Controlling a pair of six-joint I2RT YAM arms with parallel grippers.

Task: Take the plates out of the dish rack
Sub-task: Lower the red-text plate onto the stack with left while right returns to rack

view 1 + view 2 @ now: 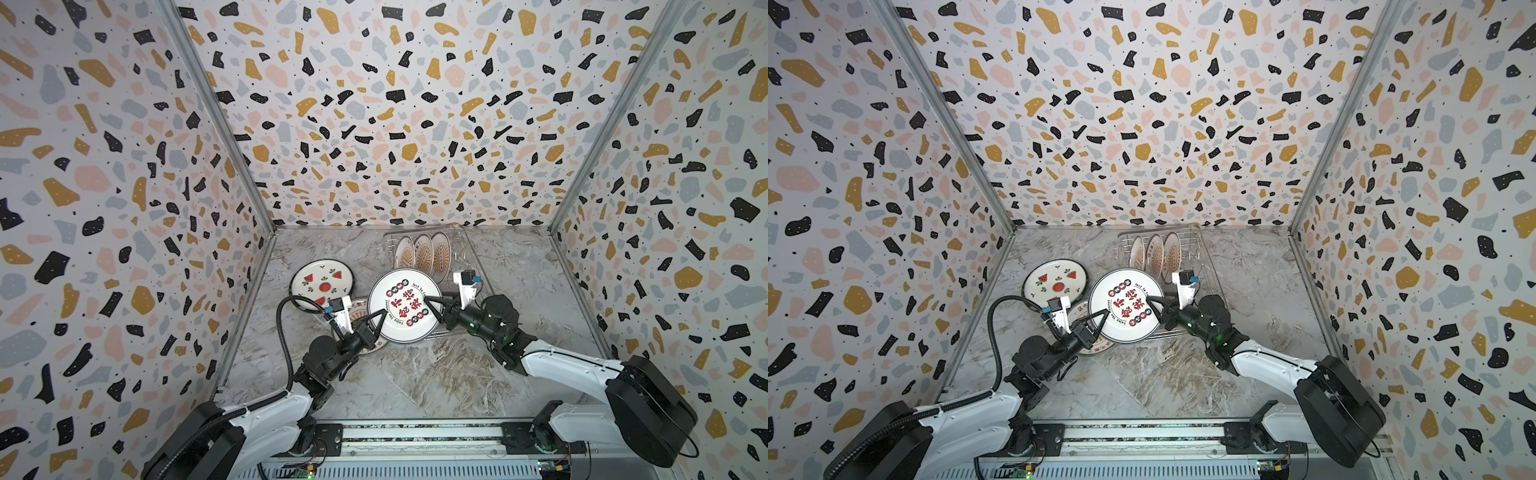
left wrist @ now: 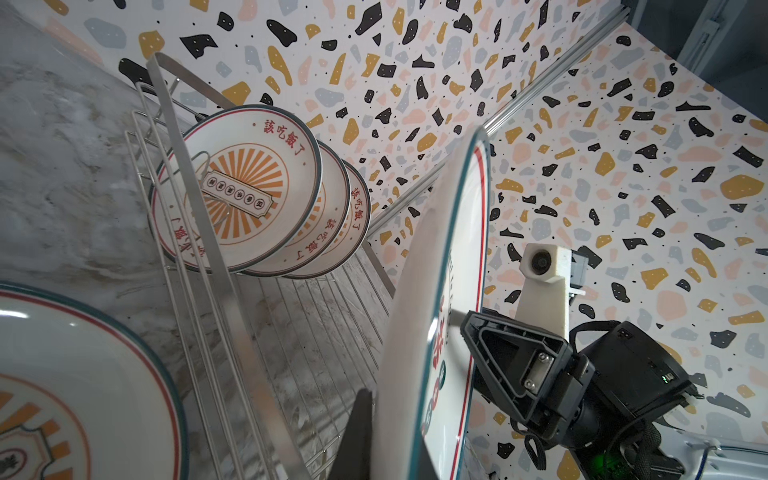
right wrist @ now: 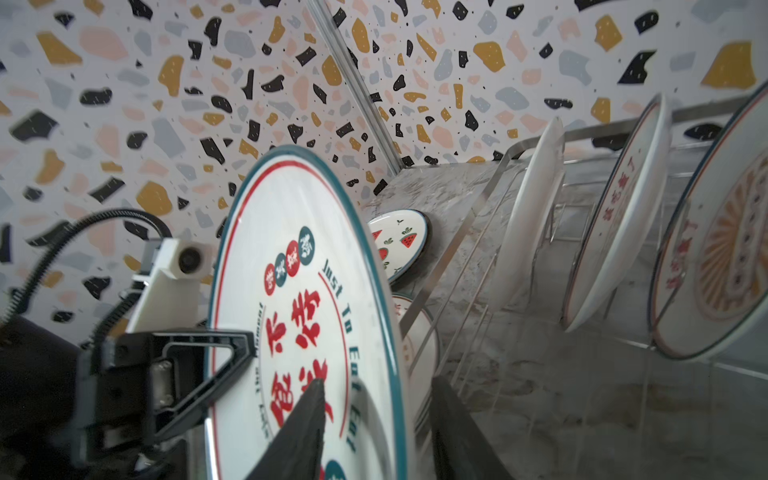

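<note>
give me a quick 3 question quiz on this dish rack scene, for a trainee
1. How many round white sunburst plates stand in the silver wire dish rack?
2. True or false: the round white watermelon-print plate stands inside the rack.
3. Whose jaws are shut on the large white red-lettered plate? A left gripper; B right gripper; C neither.

Key: 1 three; 2 false, it lies flat on the grey marble table; 3 A.
</note>
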